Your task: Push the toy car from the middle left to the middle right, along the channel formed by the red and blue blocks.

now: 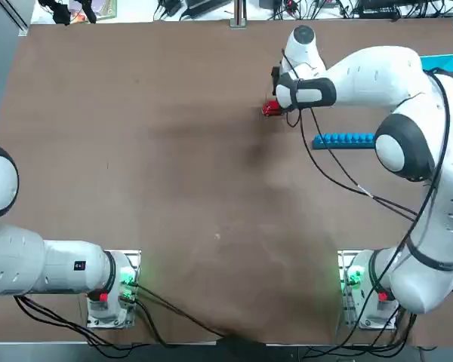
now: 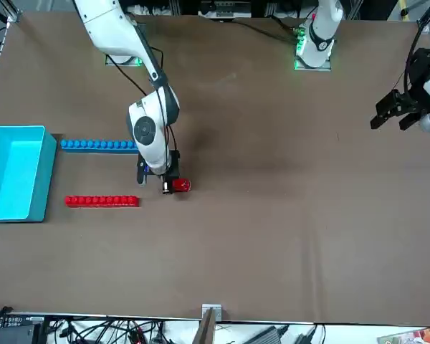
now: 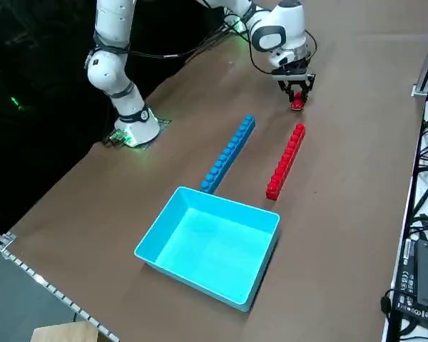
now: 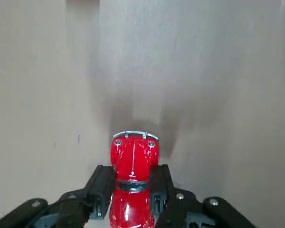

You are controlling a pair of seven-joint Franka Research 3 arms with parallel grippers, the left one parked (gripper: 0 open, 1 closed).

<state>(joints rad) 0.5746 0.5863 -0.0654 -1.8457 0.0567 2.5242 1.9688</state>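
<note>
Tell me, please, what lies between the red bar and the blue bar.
Only bare brown table lies between the red bar and the blue bar, as the right side view shows.

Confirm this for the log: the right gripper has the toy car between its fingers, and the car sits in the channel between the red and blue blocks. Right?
Not quite: the right gripper does have the toy car between its fingers, but the front view shows the car outside the channel, beyond its end.
</note>
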